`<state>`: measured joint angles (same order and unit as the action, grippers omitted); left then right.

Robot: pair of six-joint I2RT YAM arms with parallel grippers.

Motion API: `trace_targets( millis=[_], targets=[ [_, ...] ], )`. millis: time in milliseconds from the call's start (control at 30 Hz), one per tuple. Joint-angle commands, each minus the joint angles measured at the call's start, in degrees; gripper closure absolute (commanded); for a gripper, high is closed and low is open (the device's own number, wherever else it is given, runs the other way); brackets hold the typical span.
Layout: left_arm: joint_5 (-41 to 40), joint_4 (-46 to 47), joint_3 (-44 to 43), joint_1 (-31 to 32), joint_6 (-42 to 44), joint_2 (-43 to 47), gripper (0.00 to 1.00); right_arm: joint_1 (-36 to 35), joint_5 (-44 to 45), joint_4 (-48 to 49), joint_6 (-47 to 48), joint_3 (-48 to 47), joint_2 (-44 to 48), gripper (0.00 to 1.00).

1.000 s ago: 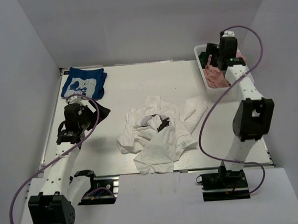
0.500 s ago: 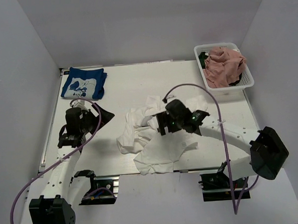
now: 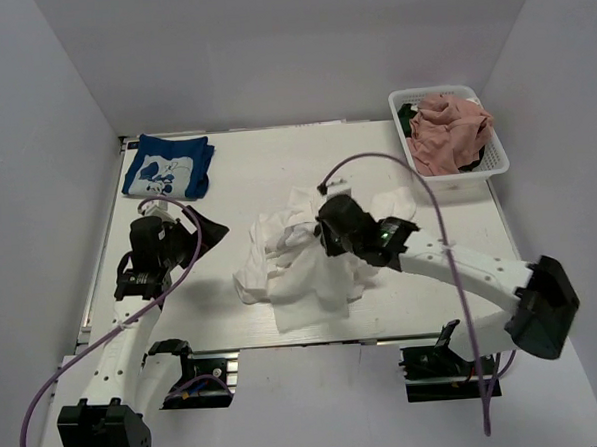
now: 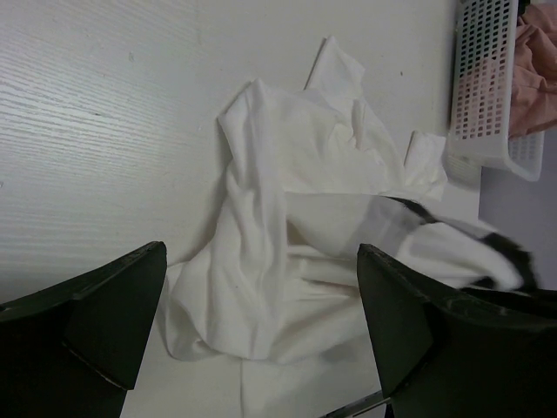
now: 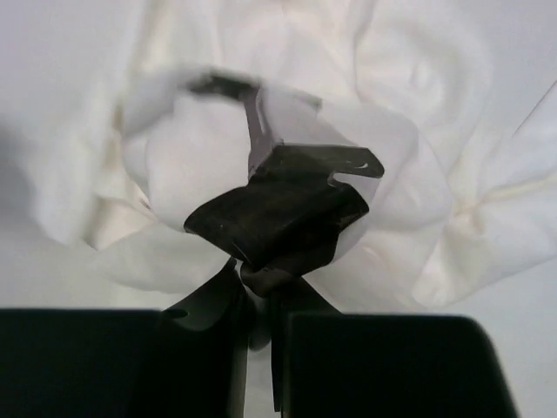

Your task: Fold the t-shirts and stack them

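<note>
Clearly the job is early: only the blue tee (image 3: 167,167) lies folded, at the upper left of the surface (image 3: 275,165), while the pink tee (image 3: 452,130) sits heaped in the basket (image 3: 454,179) at the upper right. The step in hand looks like opening out the white tee (image 3: 302,283), which lies crumpled in the middle of the frame.

The right end effector (image 5: 259,300) is raised well above the table, lifting part of that heap. In the wrist view its fingers are pressed nearly together, apparently pinching a fold of the white tee beside a dark patch too blurred to identify. The left end effector (image 4: 261,326) is spread wide with nothing between its fingers. It is off to the left of the heap, facing it and not touching the cloth.

Next, I judge, the pinched fold needs drawing further up and outward to free the bunched layers. The left would then take an opposite edge, so the tee can be laid flat before folding.
</note>
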<state>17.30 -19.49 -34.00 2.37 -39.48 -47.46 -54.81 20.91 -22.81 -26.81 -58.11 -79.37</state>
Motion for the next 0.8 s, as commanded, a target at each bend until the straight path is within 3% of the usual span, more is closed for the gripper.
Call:
trace_targets(
  millis=[0, 167, 400, 600, 633, 700, 767],
  targets=[
    [-0.60, -0.38, -0.19, 0.18, -0.15, 1.23, 0.00, 0.22, 5.99, 5.31, 4.65, -10.76, 8.62, 1.00],
    [-1.13, -1.52, -1.42, 0.18, -0.15, -0.70, 0.00, 1.63, 8.89, 13.14, 15.71, -19.73, 10.39, 1.00],
    [-1.66, -1.52, -0.90, 0.18, -0.15, -0.70, 0.00, 7.25, 21.27, 15.15, 29.23, -41.63, 0.83, 1.00],
    [-2.27, -1.69, -0.89, 0.18, -0.15, -1.84, 0.00, 20.07, 27.69, 21.57, 39.71, -56.05, -10.51, 1.00],
    [-2.27, -1.70, -0.89, 0.18, -0.15, -2.80, 0.00, 25.14, 27.87, 19.92, 39.90, -65.72, -13.93, 1.00],
    [-2.80, -2.22, -1.50, 0.18, -0.15, -4.12, 0.00, 28.60, 26.05, 17.46, 40.08, -71.76, -19.46, 1.00],
    [-3.41, -3.01, -2.03, 0.18, 0.37, -6.05, 0.00, 34.49, 24.37, 17.53, 40.17, -72.15, -21.17, 1.00]
  ],
)
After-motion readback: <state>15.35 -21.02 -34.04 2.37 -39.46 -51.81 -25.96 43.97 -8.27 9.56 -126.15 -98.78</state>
